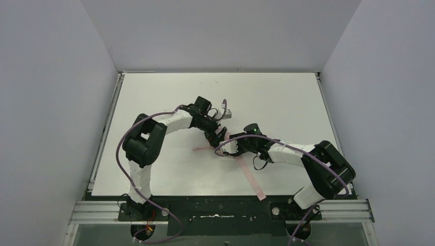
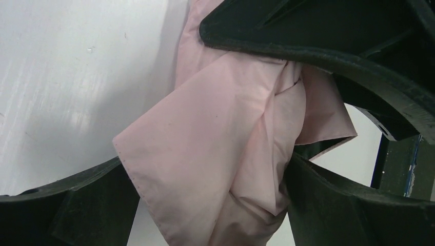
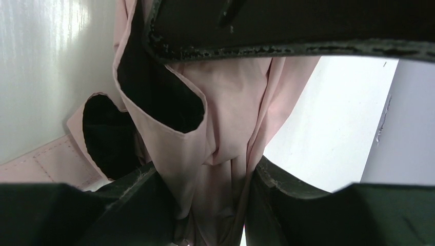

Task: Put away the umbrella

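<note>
Pale pink fabric compact umbrella (image 2: 220, 169) on white table (image 1: 164, 97), left gripper (image 1: 219, 137) wide around its folds, right gripper (image 1: 232, 147) clamping the fabric

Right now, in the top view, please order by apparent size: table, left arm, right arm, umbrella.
1. table
2. left arm and right arm, about alike; I cannot rank them
3. umbrella, the part that shows

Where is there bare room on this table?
Bare: the far strip of the table by the back wall, and the near left between left arm and strap. Crowded: the middle, where the left gripper and right gripper meet at the umbrella.
</note>
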